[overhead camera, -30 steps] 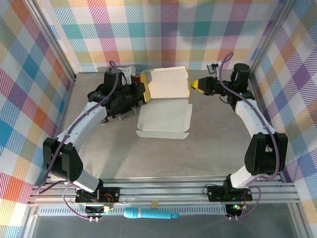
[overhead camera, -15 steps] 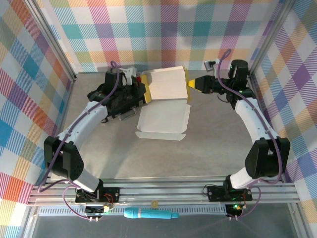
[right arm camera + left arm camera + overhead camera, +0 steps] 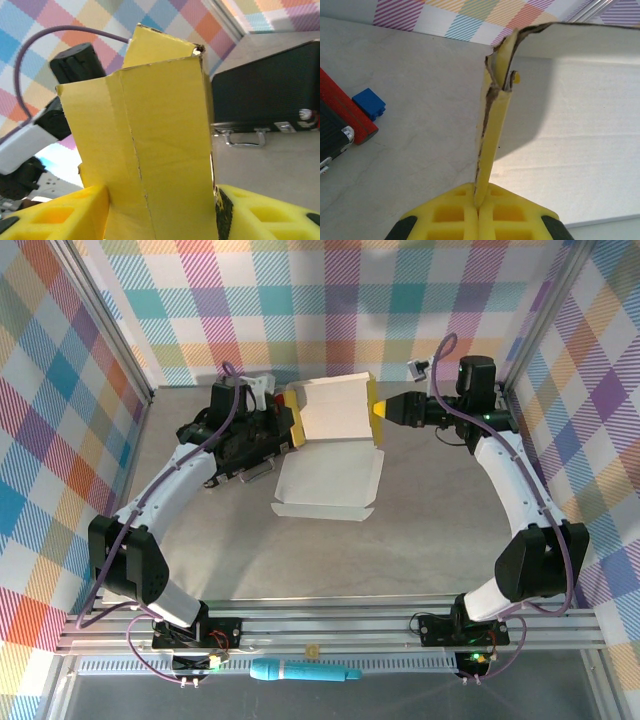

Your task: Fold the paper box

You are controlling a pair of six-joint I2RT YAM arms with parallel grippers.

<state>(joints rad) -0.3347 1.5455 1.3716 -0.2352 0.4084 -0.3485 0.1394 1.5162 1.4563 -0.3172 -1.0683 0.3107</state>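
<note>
Two bent arms meet at the box (image 3: 335,420), thin creased yellow card, pale inside, half folded at the far middle of the smooth grey table (image 3: 430,530). The left gripper (image 3: 479,210) pinches its left flap tight. The right gripper's (image 3: 160,200) yellow fingers (image 3: 50,210) sit around the right flap; squeezing or not, I cannot tell.

A black case (image 3: 265,95) with a metal handle (image 3: 245,138) lies on the grey table (image 3: 420,530).
</note>
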